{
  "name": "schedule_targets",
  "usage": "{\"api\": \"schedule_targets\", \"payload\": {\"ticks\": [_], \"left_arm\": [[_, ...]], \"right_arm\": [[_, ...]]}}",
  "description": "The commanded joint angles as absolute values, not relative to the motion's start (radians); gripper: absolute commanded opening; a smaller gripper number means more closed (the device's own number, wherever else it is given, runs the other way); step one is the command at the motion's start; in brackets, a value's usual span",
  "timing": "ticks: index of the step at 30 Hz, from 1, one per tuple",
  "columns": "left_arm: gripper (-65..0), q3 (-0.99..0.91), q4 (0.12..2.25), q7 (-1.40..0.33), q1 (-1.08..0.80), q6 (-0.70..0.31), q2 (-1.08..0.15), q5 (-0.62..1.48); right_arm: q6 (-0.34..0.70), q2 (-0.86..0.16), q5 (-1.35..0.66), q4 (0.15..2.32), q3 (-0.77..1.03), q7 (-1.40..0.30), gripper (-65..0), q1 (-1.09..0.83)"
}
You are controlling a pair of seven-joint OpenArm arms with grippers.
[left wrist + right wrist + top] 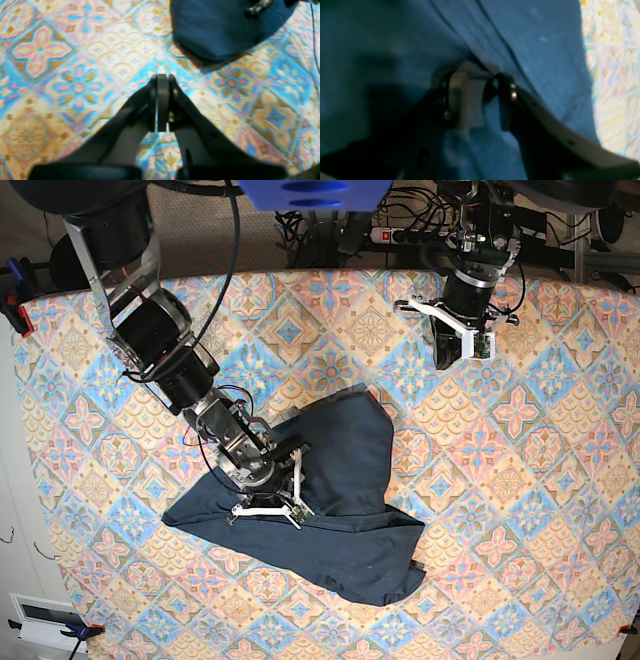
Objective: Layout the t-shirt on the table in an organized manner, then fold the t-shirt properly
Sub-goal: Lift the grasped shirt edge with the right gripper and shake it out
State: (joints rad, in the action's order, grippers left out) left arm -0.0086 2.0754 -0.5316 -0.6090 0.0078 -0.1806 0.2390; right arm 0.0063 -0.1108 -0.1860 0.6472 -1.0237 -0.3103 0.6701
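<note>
The dark navy t-shirt [345, 525] lies mostly flat, loosely folded over, on the patterned table [530, 480], left of centre. My right gripper [285, 495] is down on its left part; in the right wrist view its fingers [456, 97] close on a fold of the blue cloth [540, 62]. My left gripper [448, 352] hangs above bare table at the back right, apart from the shirt. In the left wrist view it [163, 77] is shut and empty, with a shirt edge [220, 30] at the top right.
A power strip and cables [400, 235] lie past the table's back edge. Clamps [15, 310] hold the cloth at the left edge. The table's right half [560, 560] shows mostly the patterned cloth.
</note>
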Motion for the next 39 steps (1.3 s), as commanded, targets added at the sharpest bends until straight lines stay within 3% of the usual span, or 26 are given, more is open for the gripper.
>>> {"api": "schedule_targets", "payload": {"ticks": [1, 4, 6, 8, 12, 21, 26, 34, 39], "left_arm": [[-65.0, -0.008, 2.092, -0.507, -0.61, 0.004, -0.183, 0.242], [-65.0, -0.008, 2.092, -0.507, -0.61, 0.004, -0.183, 0.242], [-65.0, -0.008, 2.092, -0.507, -0.61, 0.004, -0.183, 0.242], [-65.0, -0.01, 2.092, -0.507, -0.61, 0.004, -0.183, 0.242], [-65.0, -0.008, 2.092, -0.507, -0.608, 0.004, -0.183, 0.242], [-65.0, -0.01, 2.092, -0.507, -0.591, 0.004, -0.183, 0.242], [-65.0, -0.012, 2.092, -0.507, -0.578, 0.004, -0.183, 0.24], [-65.0, -0.013, 2.092, -0.507, -0.585, 0.004, -0.183, 0.24], [-65.0, -0.015, 2.092, -0.507, -0.587, 0.004, -0.183, 0.24]], "right_arm": [[-0.002, -0.12, -0.179, 0.642, -1.03, -0.318, -44.9, 0.7], [-0.002, -0.12, -0.179, 0.636, -1.035, -0.302, -45.9, 0.7], [-0.002, -0.12, -0.18, 0.639, -1.035, -0.346, -53.5, 0.699], [-0.002, -0.12, -0.18, 0.641, -1.035, -0.401, -65.0, 0.697], [-0.002, -0.162, -0.18, 0.739, -1.043, -0.456, -64.0, 0.63], [-0.002, -0.3, -0.18, 1.247, -1.036, -0.61, -64.1, 0.341], [-0.002, -0.306, -0.18, 1.363, -1.029, -0.628, -64.2, 0.271], [-0.002, -0.331, -0.171, 1.54, -0.863, -0.641, -63.8, 0.163], [-0.002, -0.332, 0.021, 1.636, -0.86, -0.723, -62.6, 0.093]]}}
